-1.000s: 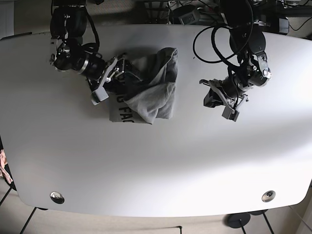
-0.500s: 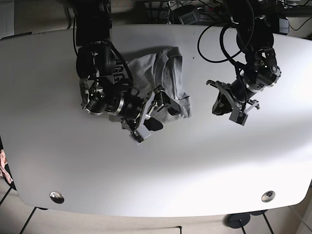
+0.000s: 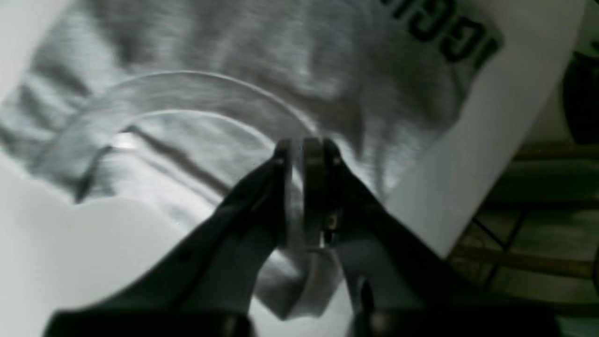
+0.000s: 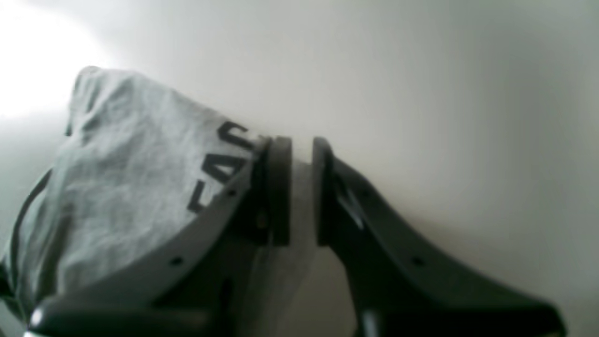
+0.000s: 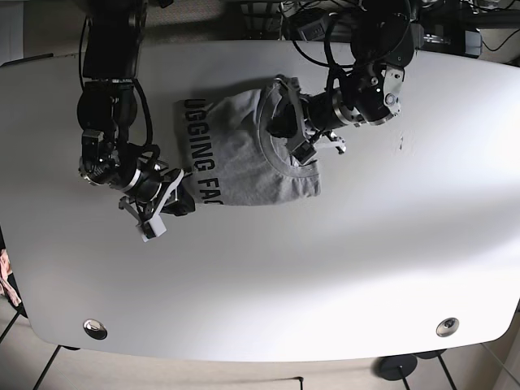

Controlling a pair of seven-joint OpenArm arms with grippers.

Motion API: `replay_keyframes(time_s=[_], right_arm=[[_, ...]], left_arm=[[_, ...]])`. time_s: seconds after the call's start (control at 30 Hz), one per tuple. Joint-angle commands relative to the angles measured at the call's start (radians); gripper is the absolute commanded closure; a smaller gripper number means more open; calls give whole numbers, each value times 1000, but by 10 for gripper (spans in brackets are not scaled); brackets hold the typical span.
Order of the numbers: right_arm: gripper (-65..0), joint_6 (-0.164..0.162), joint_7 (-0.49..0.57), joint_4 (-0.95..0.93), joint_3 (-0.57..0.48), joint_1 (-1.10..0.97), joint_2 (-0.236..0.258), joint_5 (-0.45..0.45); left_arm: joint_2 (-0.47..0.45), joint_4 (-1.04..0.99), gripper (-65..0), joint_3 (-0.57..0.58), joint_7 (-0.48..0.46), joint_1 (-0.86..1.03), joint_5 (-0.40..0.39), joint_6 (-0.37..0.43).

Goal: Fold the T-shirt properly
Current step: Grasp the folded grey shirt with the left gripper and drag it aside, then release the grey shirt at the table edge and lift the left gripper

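Note:
A grey T-shirt [image 5: 244, 166] with black lettering lies folded into a rough rectangle at the table's back middle. My left gripper [image 5: 296, 136] sits at the shirt's right side by the collar. In the left wrist view the gripper [image 3: 299, 187] is shut above the shirt [image 3: 327, 70] near the collar band. My right gripper [image 5: 184, 197] is at the shirt's lower left corner. In the right wrist view the gripper [image 4: 299, 187] is closing above the hem of the shirt [image 4: 131, 164] beside the lettering.
The white table [image 5: 325, 268] carries two metal inserts near its front edge, one on the left [image 5: 95, 328] and one on the right [image 5: 446, 327]. Cables and dark equipment [image 5: 325, 24] crowd the back edge. Floor shows past the table edge in the left wrist view [image 3: 538, 210].
The right arm has swung back left to the shirt's lower left corner. The left arm moved from open table to the collar. The shirt is now flatter and spread wider.

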Motion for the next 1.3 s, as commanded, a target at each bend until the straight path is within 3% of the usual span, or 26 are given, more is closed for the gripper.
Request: replay_keyframes(time_s=[0.03,0.17,0.33,0.47,0.53,0.63,0.7,0.83,0.97,1.13,1.3], right_arm=[[-68,11,141,-59,-26,28,-7,-53],[-67,11,362,-237,-92,56,-10,-162],[-67,13,513,-368,-95,48,-3,-169],[-65,16,528,-346,-94,-4,40,-168],[-65,45,528,-332,-90,-26,43,-168],[-65,102,523,-285,-12,-76,58,-168],[-65,123,522,-247,28,-116,58,-168],[-65,125,522,-161,40,-188,58,-168],[-65,123,522,-72,37,-273,56,-168],[-65,123,522,11,34,-351,1,-176],[-65,114,508,120,-84,-425,-33,-179]], left_arm=[[-3,15,-31,22,-19,13,-17,0],[-29,-2,-31,23,-16,47,-16,0],[-102,-139,-31,22,-20,4,-17,0],[-119,-364,-31,22,-14,-156,-16,0],[-148,-461,-31,26,-13,-243,-16,0],[-153,-596,-31,26,-17,-366,-17,0],[-153,-668,-31,26,-20,-440,-17,0],[-153,-775,-31,29,-22,-576,-17,-1],[-139,-783,-31,29,-22,-676,-17,-1],[-133,-774,-31,26,-16,-745,-19,-1],[-135,-479,-33,22,-14,-653,-17,0]])
